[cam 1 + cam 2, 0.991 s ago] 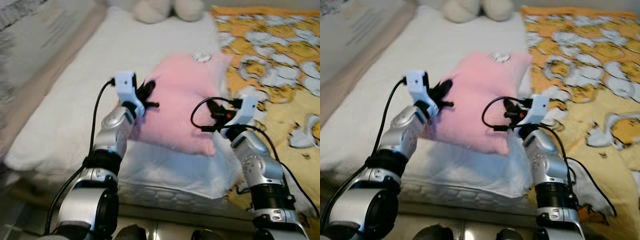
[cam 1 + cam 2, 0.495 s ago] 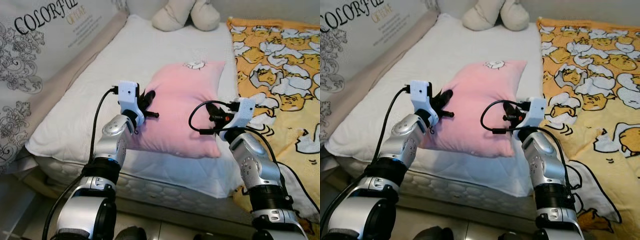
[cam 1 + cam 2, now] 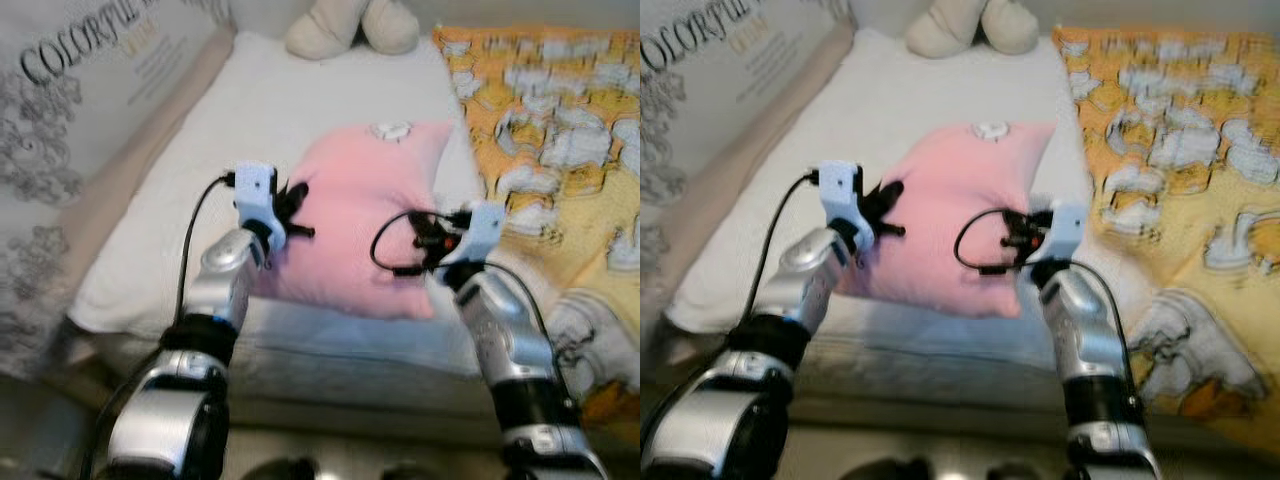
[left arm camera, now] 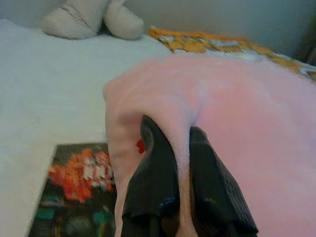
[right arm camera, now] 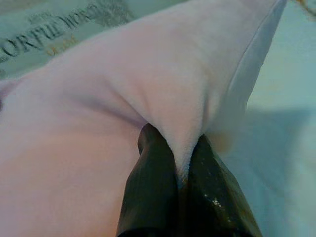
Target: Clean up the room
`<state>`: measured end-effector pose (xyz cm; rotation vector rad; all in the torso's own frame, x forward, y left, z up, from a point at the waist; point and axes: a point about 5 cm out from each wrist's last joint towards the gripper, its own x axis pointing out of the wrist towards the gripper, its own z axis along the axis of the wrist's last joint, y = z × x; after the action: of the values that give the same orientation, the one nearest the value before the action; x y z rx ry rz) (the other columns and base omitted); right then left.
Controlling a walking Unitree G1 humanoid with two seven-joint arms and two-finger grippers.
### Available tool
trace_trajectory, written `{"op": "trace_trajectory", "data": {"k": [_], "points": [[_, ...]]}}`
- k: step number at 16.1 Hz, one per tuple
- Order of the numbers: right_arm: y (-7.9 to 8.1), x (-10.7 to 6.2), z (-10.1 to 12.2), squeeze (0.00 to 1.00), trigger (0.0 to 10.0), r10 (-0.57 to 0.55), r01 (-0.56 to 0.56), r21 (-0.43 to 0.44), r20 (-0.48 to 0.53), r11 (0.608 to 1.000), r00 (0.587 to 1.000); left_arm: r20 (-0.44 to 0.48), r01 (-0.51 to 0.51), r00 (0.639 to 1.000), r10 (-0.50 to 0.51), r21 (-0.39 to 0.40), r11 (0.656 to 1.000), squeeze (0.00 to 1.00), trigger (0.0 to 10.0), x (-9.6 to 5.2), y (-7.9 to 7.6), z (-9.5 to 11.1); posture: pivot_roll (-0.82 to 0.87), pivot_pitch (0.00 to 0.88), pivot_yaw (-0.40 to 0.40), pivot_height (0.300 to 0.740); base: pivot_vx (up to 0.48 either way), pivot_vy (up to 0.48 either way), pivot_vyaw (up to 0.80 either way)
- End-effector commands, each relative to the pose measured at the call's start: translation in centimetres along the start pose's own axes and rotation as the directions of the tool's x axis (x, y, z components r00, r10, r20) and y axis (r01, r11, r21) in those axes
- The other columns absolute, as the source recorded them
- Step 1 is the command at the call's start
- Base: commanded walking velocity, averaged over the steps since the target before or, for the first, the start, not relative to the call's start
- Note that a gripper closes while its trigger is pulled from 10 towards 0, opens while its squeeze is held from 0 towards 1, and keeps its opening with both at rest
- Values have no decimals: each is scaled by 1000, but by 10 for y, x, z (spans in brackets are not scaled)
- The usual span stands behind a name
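Observation:
A pink pillow (image 3: 360, 215) with a small white patch near its far edge is held just above the white mattress (image 3: 160, 200). My left gripper (image 3: 291, 203) is shut on the pillow's left edge, and the left wrist view has pink fabric pinched between its black fingers (image 4: 153, 182). My right gripper (image 3: 430, 240) is shut on the pillow's right edge, about midway along; the right wrist view has a fold of the pillow (image 5: 123, 94) squeezed between its fingers (image 5: 150, 192).
A cream plush toy (image 3: 350, 25) lies at the head of the bed. An orange and yellow patterned blanket (image 3: 560, 130) covers the right side. A printed panel with lettering (image 3: 70, 60) runs along the left. The mattress front edge (image 3: 330, 370) is just before me.
The camera has shifted and blurred, and the bed now sits a little differently in view. Both grippers keep their hold on the pillow.

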<state>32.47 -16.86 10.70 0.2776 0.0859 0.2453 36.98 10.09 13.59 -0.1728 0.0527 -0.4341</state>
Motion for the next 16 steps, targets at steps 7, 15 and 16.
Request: {"op": "trace_trajectory", "data": {"k": [7, 15, 16], "points": [[-5, -3, 12, 0, 0, -35, 36, -10, 65, 999, 997, 36, -53, 998, 54, -20, 998, 0, 0, 2, 10, 12, -144, 0, 90, 740, 0, 480, 0], [-7, -4, 11, 0, 0, -44, 46, -37, 53, 998, 998, 36, -83, 996, 82, 24, 996, 0, 0, 0, 13, 10, -131, 0, 81, 740, 0, 180, 545], [-9, -3, 10, 0, 0, -59, 60, -33, 41, 998, 997, 31, -83, 996, 82, 31, 996, 0, 1412, 0, 12, 9, -130, 0, 81, 740, 0, 0, 0]]}}
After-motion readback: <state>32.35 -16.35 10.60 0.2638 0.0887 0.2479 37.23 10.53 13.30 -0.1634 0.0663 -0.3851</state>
